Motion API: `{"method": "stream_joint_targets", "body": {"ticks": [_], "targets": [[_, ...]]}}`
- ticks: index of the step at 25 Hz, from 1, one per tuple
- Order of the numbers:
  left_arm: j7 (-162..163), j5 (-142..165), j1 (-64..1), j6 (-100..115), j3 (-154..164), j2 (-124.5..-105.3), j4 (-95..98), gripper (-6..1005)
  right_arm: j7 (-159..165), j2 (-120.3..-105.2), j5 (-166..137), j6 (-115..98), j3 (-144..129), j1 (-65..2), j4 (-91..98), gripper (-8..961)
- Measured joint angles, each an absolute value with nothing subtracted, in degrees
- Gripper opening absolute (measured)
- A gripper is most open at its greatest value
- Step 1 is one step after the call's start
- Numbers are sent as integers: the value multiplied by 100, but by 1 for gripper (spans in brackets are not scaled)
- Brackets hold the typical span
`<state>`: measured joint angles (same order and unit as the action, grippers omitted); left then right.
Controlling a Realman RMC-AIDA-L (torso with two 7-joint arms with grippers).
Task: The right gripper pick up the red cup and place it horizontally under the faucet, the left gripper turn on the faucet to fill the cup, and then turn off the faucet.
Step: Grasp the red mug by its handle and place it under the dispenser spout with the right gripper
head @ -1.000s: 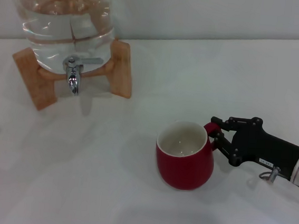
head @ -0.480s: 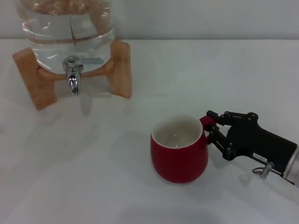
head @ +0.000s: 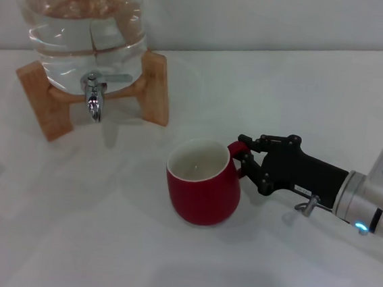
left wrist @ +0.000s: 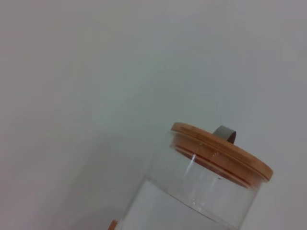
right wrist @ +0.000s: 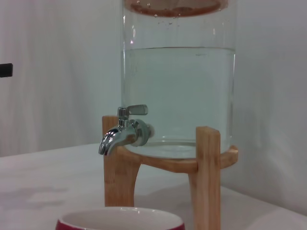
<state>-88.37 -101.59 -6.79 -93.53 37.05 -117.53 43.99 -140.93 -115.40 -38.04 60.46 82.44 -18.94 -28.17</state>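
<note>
Red cup (head: 202, 190) upright on white table (head: 67, 240), mouth up, white inside visible, in front of and to the right of faucet (head: 93, 97), well apart from it. Handle turned toward right gripper (head: 243, 163); jaws clamped on handle. Right arm reaching in low from the right edge. Faucet chrome, spout down, lever flat, mounted on clear water jar (head: 80, 28) resting in wooden stand (head: 152, 89). Jar lid (left wrist: 220, 153) wooden, seen from left wrist. Left gripper just visible at left edge of right wrist view.
</note>
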Motion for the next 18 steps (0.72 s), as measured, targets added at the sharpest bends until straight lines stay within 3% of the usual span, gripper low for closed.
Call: {"method": "stream_joint_targets", "body": {"ticks": [18], "targets": [[-9232,-9555,-392,-9000,3332,-11853,4342,876,-14055,-11540,-3640,6021,8219,-2005,-2816,171]]}}
